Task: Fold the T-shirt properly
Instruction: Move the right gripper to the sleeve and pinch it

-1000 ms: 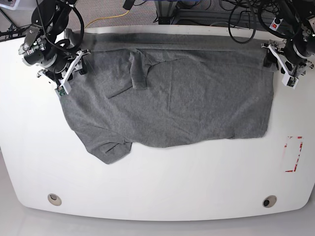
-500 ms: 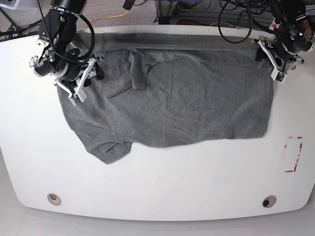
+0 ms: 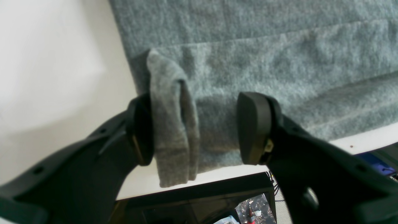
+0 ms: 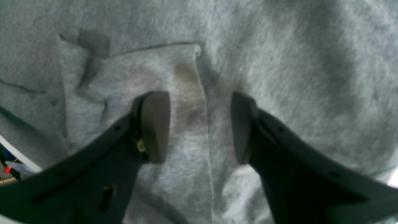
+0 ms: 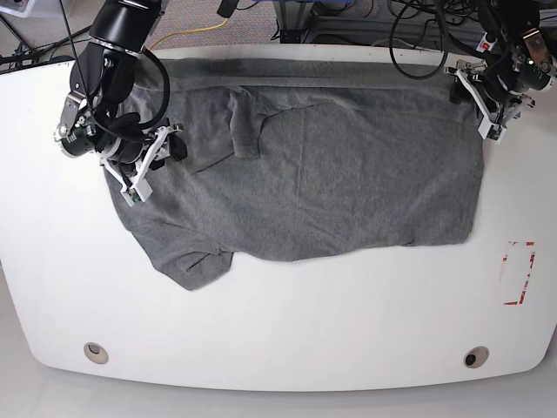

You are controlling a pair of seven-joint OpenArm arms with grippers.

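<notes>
T-shirt spread across white table

Heather-grey T-shirt on white table

Showing plain, printless knit; black grippers at 9 o'clock and 2 o'clock; red-striped marking sitting at 4 o'clock; yellow cable trailing at 11 o'clock.

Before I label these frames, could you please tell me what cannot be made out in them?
- Base view: the plain heather-grey cotton T-shirt's far edge lies in dark shadow.
- Base view: the right gripper covers the cloth beneath.
- Left wrist view: whether the cloth fold hanging against one pad of the left gripper is attached.
- Right wrist view: blurred; the white table is nearly hidden.
</notes>
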